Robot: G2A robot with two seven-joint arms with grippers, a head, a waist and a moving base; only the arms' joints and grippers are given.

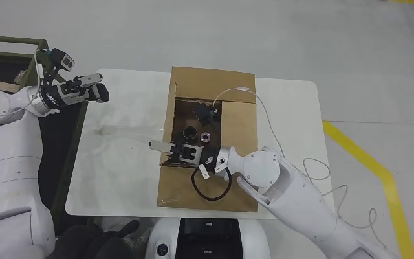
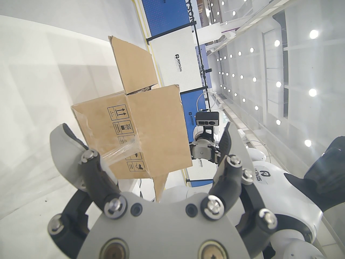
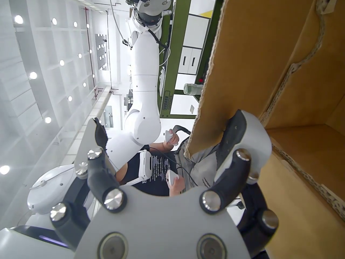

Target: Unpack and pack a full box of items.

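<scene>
Inside open box (image 1: 240,129), sm. dark items (image 1: 190,133); right tool (image 3: 168,123) astride its edge.

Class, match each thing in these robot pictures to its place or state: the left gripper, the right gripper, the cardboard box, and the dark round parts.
Things:
1 left gripper
2 right gripper
3 cardboard box
4 dark round parts

Places:
a inside the box
b on the white table, flaps open
c open, astride an edge of the box
d open, by a table corner, apart from the box

Pairs: 1-d, 2-c, 3-b, 4-a
</scene>
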